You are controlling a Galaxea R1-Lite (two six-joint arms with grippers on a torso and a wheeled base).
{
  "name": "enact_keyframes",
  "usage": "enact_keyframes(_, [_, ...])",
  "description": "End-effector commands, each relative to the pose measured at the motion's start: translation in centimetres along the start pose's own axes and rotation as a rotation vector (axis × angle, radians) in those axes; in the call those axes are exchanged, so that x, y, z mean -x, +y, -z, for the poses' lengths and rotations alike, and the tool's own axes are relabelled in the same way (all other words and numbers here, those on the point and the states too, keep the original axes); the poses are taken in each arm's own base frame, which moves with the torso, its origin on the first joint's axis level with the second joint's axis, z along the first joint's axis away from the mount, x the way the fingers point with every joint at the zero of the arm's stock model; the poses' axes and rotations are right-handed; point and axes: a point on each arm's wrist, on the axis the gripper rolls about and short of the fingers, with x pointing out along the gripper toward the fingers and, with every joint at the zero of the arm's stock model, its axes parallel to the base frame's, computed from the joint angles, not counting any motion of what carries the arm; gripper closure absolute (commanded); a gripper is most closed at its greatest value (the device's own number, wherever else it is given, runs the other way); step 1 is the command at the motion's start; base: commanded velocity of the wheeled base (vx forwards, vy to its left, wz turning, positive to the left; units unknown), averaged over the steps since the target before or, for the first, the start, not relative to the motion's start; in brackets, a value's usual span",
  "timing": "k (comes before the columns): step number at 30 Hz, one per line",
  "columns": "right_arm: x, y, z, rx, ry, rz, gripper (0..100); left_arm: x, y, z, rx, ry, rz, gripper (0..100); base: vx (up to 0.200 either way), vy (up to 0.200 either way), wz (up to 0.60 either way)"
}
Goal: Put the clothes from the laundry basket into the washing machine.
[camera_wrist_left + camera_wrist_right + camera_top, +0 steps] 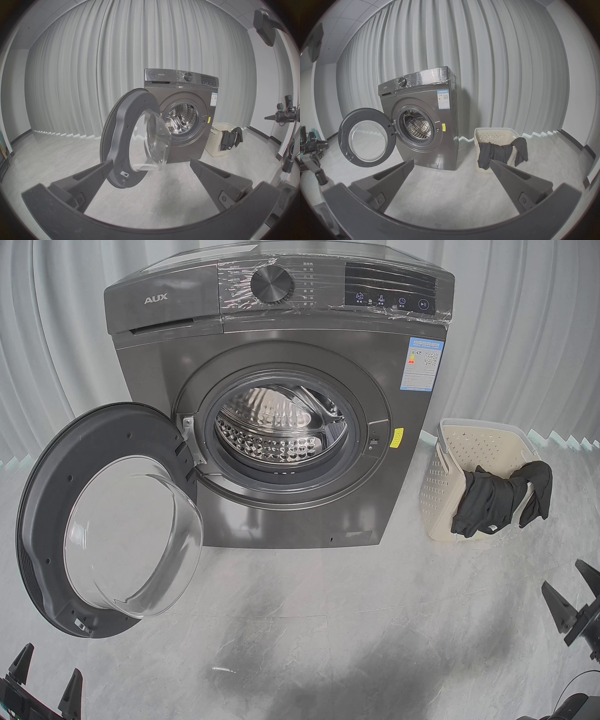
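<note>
A grey front-loading washing machine [281,396] stands ahead with its round door [106,521] swung wide to the left, and its steel drum [278,421] holds nothing. To its right a cream laundry basket [478,446] sits on the floor, with black clothes [497,499] draped over its front rim. My left gripper [47,674] is low at the near left, open, well short of the door. My right gripper [572,593] is at the near right, open, some way in front of the basket. The wrist views show the machine [181,115] [420,118], the basket [495,137] and the clothes [230,139] [500,151] far off.
Pale marbled floor [350,627] spreads between me and the machine. A white pleated curtain [531,334] runs behind everything. The open door [131,143] juts into the left side of the floor.
</note>
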Motion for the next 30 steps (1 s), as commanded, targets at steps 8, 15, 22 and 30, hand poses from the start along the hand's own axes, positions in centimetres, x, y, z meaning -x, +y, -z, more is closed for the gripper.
enact_keyframes(8, [7.2,-0.1,4.4,0.024,-0.100,0.114,0,0.0,0.0,0.5,0.002,-0.002,0.000,0,0.000,0.000,0.00])
enact_keyframes(15, [8.2,0.1,6.0,0.033,-0.087,0.171,0,0.0,0.0,0.5,0.002,-0.002,0.000,0,0.000,0.000,0.00])
enact_keyframes(22, [8.3,0.2,7.0,0.013,-0.015,0.160,0,0.0,0.0,0.5,0.002,-0.002,0.000,0,0.000,0.000,0.00])
enact_keyframes(30, [8.3,0.2,7.0,0.007,-0.016,0.158,0,0.0,0.0,0.5,0.002,-0.002,0.000,0,0.000,0.000,0.00])
